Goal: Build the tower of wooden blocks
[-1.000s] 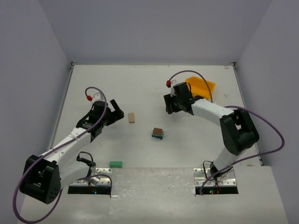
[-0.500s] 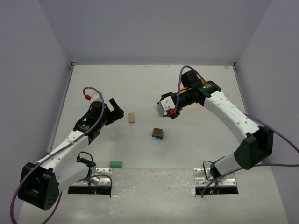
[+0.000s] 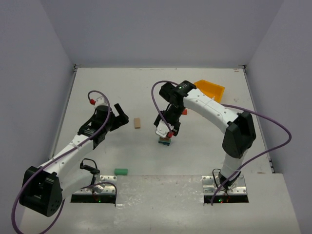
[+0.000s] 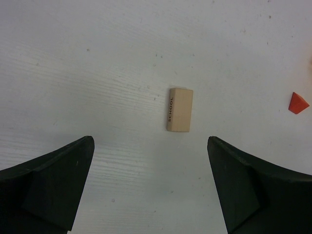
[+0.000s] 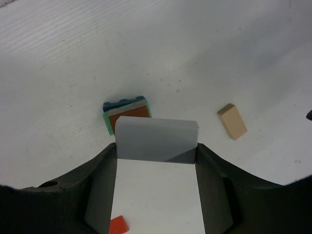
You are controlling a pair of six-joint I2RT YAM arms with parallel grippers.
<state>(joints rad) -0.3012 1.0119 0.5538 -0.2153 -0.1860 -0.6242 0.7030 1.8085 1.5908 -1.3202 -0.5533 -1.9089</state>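
So far, a short tower [image 5: 126, 114] is stacked just beyond the right fingers [image 5: 92, 180], clamped on a white block [image 5: 156, 137]; a tan block [image 4: 179, 109] is left unplaced ahead of the parted left fingers [image 4: 53, 180].

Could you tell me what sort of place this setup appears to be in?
Probably a robotics lab test cell: a white table boxed in by plain wall panels, a left arm and right arm bolted at its near edge, with wood blocks and a yellow bin.

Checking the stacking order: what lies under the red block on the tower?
Beneath the red block, a green edge and a blue edge peek out; their tops are covered. The right tool's white block hides part of the tower.
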